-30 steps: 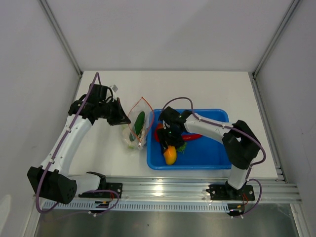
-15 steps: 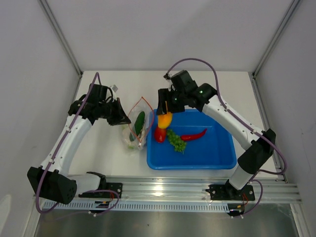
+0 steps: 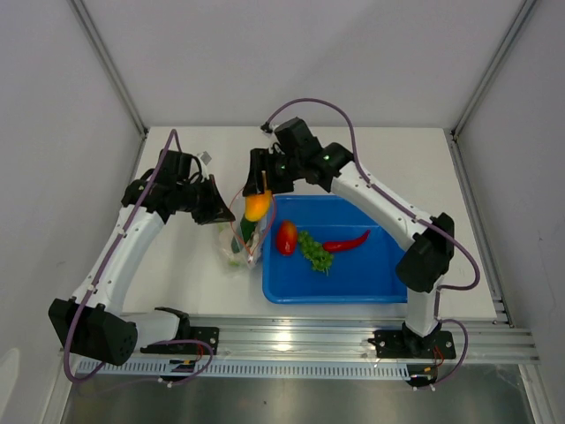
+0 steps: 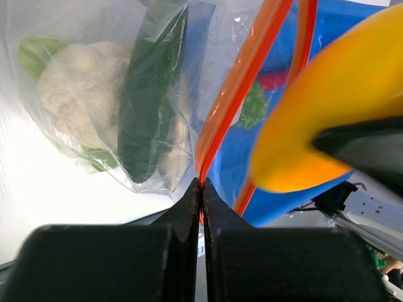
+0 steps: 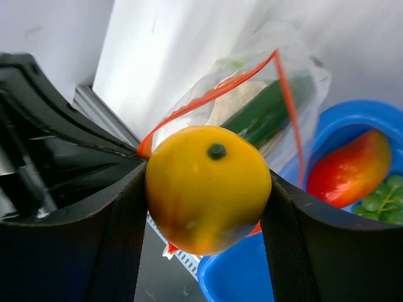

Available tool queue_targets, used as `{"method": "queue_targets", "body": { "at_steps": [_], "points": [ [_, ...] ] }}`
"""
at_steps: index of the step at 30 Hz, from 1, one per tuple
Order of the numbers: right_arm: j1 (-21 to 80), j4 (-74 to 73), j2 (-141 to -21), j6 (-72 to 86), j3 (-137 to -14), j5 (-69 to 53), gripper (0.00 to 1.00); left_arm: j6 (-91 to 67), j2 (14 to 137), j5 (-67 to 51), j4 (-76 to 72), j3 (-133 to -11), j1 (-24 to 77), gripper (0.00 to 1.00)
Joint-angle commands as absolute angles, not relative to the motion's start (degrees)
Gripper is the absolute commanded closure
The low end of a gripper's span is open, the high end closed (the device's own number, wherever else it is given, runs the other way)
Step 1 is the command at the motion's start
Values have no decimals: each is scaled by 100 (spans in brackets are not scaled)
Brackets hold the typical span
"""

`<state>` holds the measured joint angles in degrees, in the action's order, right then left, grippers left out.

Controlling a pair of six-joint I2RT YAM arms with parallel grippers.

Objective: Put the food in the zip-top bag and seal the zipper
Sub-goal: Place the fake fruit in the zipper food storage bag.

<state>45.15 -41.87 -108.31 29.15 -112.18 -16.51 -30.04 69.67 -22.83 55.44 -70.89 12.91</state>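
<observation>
From above we see the left arm (image 3: 124, 252) rise from its base along the left side of the table (image 3: 199, 291), fold at the elbow and turn its wrist rightward to the zip-top bag (image 3: 235, 251). The right arm (image 3: 388, 208) climbs from its base, bends at the tray's right side and sends a long forearm up and left past the far edge of the blue tray (image 3: 353, 288). Its wrist then tips down toward the bag's mouth.

The right gripper (image 3: 257, 200) is clamped on the yellow squash (image 5: 208, 185), one finger pressed to each side of it. The squash hangs in the air at the bag's open mouth, just left of the tray's far-left corner. We cannot tell whether it has passed the rim.

The left gripper (image 4: 201, 189) is pinched tight on the zipper (image 4: 242, 94), and its wrist view shows this best (from above the fingertips show small at the bag's rim). That same view shows the cucumber (image 4: 150, 107) and the cauliflower (image 4: 79, 88) lying side by side inside the clear plastic. The overhead view gives little more than a green streak there.

The right wrist view shows the orange-red strip gaping in a loop behind the squash. The top view alone shows all that lies in the tray: the tomato (image 3: 286, 237), the lettuce (image 3: 315, 252) and the chili (image 3: 348, 240), close together.
</observation>
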Motion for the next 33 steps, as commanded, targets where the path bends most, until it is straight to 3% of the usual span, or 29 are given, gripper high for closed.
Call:
{"method": "queue_targets", "body": {
  "at_steps": [1,7,20,26,33],
  "points": [
    [4702,-4183,-10819,2901,-11461,-1661,96,-3120,6829,-2417,5467,-7418,1292,100],
    [4737,-4306,-10854,2769,-11391,-1687,78,-3138,6864,-2426,5467,-7418,1292,100],
    [4808,-4658,-11144,2514,-11583,-1784,27,-3182,6838,-2364,5528,-7374,1292,100],
    [4852,-4764,-11092,2365,-11646,-1539,14,-3208,6820,-2364,5493,-7339,1292,99],
    [4852,-4816,-10794,2259,-11575,-959,12,-3182,6838,-2338,5502,-7295,1292,99]
  ]
}}
